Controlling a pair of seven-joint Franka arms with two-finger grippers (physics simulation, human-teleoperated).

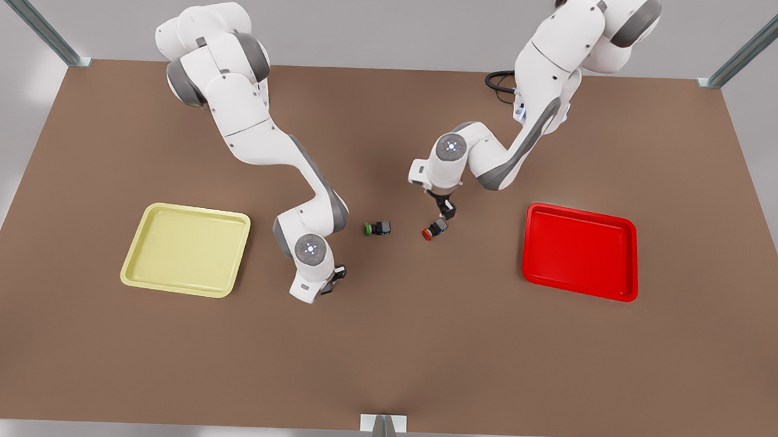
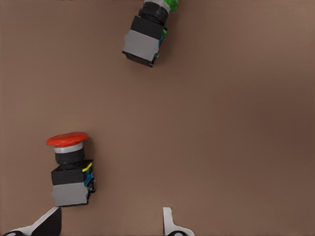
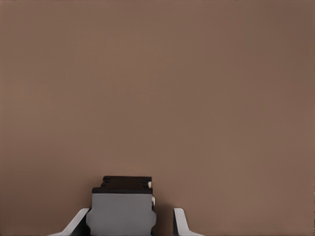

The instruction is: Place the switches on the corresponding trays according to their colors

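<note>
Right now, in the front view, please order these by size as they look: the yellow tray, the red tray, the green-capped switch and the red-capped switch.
1. Largest: the yellow tray and the red tray, too alike to rank.
2. Far smaller: the green-capped switch and the red-capped switch, also too alike to rank.

The red-capped switch (image 1: 434, 230) lies on its side mid-tabletop (image 1: 384, 348), between the pale yellow tray (image 1: 187, 249) and the red tray (image 1: 581, 251), both empty.
</note>
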